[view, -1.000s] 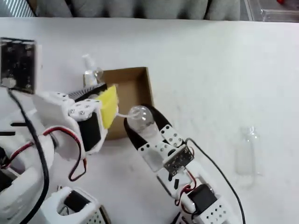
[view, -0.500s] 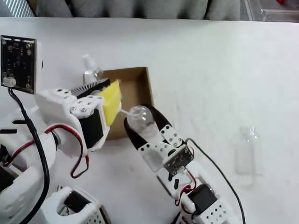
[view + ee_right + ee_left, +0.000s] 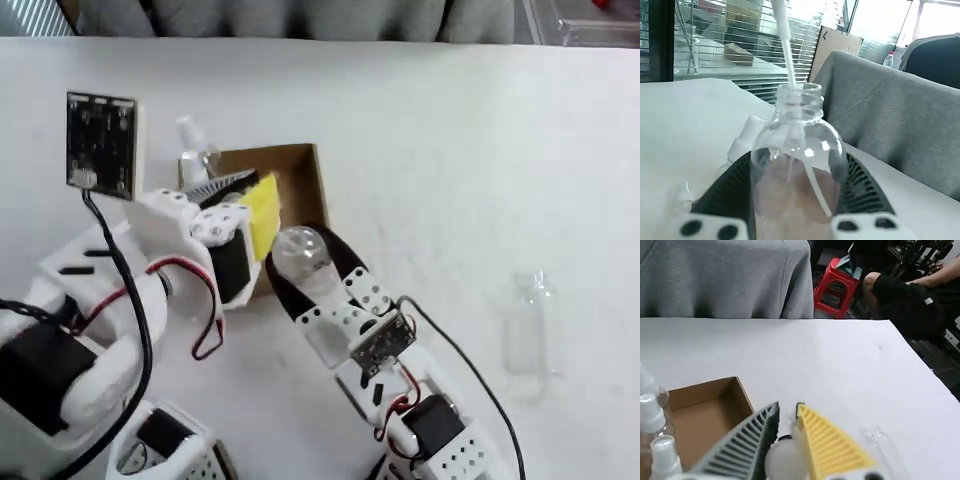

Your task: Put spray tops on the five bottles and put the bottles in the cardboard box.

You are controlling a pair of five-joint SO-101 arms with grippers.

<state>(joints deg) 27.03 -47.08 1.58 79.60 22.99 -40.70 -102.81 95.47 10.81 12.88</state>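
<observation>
The right gripper [image 3: 300,252] is closed around a clear bottle [image 3: 796,165], with a black finger pressed to each side of its body. The bottle's open neck points away from the wrist, toward the left gripper [image 3: 788,409]. In the high view this bottle sits at the near right corner of the cardboard box [image 3: 296,190] and overlaps the box's rim there. A thin white dip tube [image 3: 783,40] comes in through the neck and curves on inside the bottle.

The left gripper's grey and yellow fingers stand only a narrow slot apart at the tips. Deeper between them they are pinched on a white rounded spray top [image 3: 786,460]. The yellow finger hangs over the box's near half, just beside the held bottle.

Two capped bottles [image 3: 662,457] stand at the box's far left corner; I cannot tell whether they are inside the wall or just outside it. An uncapped bottle [image 3: 528,322] lies flat on the white table [image 3: 450,130] off to the right, well apart from both grippers and from the box. White table top runs from the box's right and far walls out to the table's far edge, where grey cloth [image 3: 725,275] hangs behind.
</observation>
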